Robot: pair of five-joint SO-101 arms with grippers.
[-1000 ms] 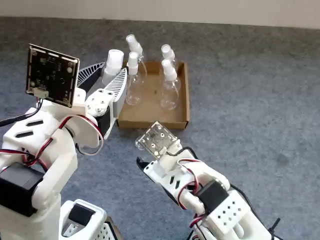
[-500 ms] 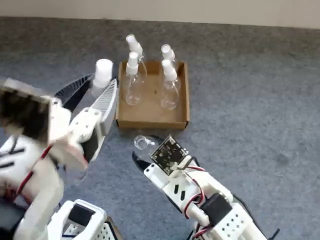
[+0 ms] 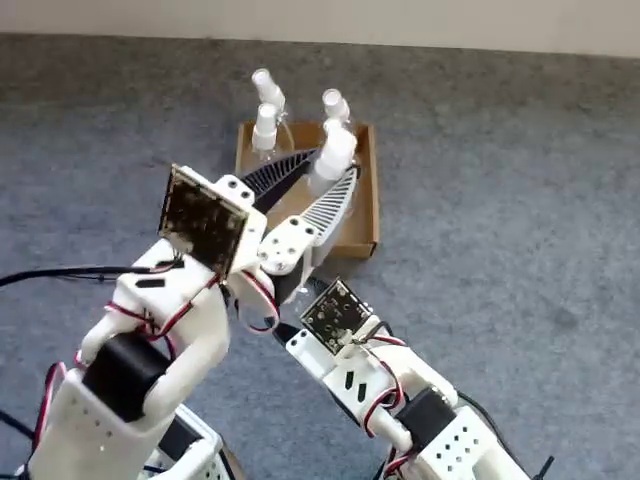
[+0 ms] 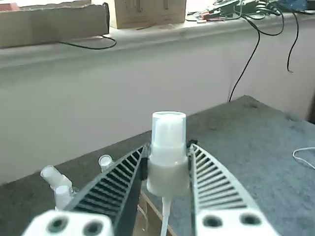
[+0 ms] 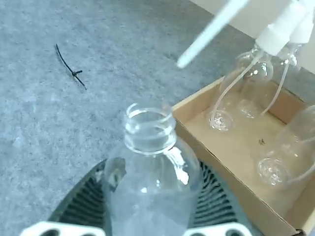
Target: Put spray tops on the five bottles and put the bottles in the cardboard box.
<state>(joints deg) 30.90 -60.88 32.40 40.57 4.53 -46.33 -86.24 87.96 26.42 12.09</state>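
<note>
My left gripper (image 3: 333,172) is shut on a white spray top (image 3: 336,148) and holds it in the air over the cardboard box (image 3: 370,205). In the left wrist view the spray top (image 4: 168,152) stands upright between the ribbed fingers (image 4: 113,189), its thin tube hanging down. My right gripper (image 5: 150,196) is shut on a clear bottle (image 5: 150,172) with an open neck, upright, just in front of the box (image 5: 236,142). The tube (image 5: 211,29) of the spray top hangs above and beyond that neck. Several capped bottles (image 3: 265,122) stand in the box.
The table is covered in grey carpet. A black zip tie (image 5: 71,69) lies on it off to one side of the held bottle. In the high view the left arm (image 3: 190,300) crosses over the front of the right arm (image 3: 380,380). A pale wall runs behind the box.
The left arm has swung right with the spray top, from left of the box to above it and the right gripper. The right arm has barely shifted.
</note>
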